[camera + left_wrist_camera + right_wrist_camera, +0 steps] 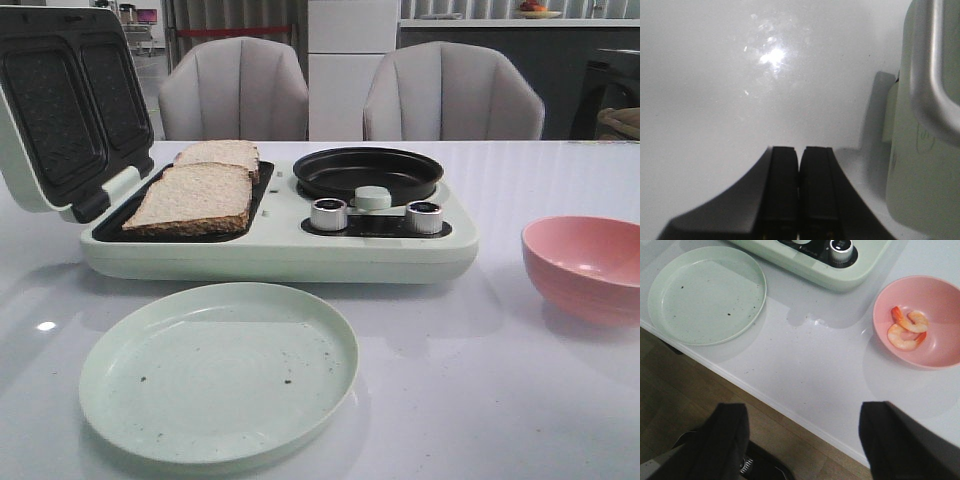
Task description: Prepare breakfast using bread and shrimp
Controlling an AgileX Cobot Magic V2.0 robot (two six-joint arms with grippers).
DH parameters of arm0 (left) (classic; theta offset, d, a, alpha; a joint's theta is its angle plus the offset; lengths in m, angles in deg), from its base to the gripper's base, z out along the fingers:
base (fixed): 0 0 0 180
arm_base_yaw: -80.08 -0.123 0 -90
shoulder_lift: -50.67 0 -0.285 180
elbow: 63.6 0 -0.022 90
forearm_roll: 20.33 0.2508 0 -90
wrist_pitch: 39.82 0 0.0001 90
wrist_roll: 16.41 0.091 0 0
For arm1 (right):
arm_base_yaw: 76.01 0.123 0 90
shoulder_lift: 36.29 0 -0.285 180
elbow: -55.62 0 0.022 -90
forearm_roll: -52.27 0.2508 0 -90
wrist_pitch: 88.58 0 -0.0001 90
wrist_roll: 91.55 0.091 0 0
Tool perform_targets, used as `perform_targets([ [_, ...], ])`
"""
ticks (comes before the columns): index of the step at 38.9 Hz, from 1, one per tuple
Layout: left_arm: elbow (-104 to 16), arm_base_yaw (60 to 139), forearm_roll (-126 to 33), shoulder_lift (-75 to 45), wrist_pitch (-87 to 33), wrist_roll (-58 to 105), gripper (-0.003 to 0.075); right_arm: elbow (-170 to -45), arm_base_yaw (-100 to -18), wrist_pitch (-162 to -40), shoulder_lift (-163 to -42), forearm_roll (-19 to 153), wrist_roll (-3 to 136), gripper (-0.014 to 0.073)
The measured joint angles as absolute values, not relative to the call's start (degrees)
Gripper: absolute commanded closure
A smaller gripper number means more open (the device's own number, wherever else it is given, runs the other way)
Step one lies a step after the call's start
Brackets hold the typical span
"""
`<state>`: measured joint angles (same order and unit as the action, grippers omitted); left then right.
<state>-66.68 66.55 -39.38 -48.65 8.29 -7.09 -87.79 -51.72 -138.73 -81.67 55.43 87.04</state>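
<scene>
Two bread (200, 190) slices lie flat in the left tray of the mint-green appliance (280, 250), one behind the other and overlapping, their long axes running from front-left to back-right. Two shrimp (907, 330) lie curled and touching in the pink bowl (940, 355), orange tails toward opposite sides. One lid (60, 110) stands open on the left; one black pan (367, 172) sits right of the bread above two knobs (329, 214). One empty green plate (218, 372) lies in front. The left gripper (799, 192) is closed on nothing above bare table beside the appliance; the right gripper (805, 440) is spread wide over the table (805, 375) edge.
</scene>
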Motion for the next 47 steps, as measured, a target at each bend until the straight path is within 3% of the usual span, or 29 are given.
perform_targets([
  [16,-69.66,66.51,-67.51,-57.41,11.05,7.07,0.0612,-87.79,-51.72,-138.73,-81.67,55.43,87.04,0.0026],
  [28,-70.01,67.14,-76.19,-57.30,17.19,14.58,0.0612,-87.79,-51.72,-138.73,-81.67,55.43,87.18,0.0026],
  [39,-61.91,73.73,-76.41,-52.05,13.78,19.11,0.0612,-87.79,-51.72,-138.73,-81.67,55.53,87.18,0.0026],
  [47,-52.74,82.70,-76.30,-44.15,9.50,23.87,0.0612,-87.79,-51.72,-138.73,-81.67,55.53,87.18,0.0026],
])
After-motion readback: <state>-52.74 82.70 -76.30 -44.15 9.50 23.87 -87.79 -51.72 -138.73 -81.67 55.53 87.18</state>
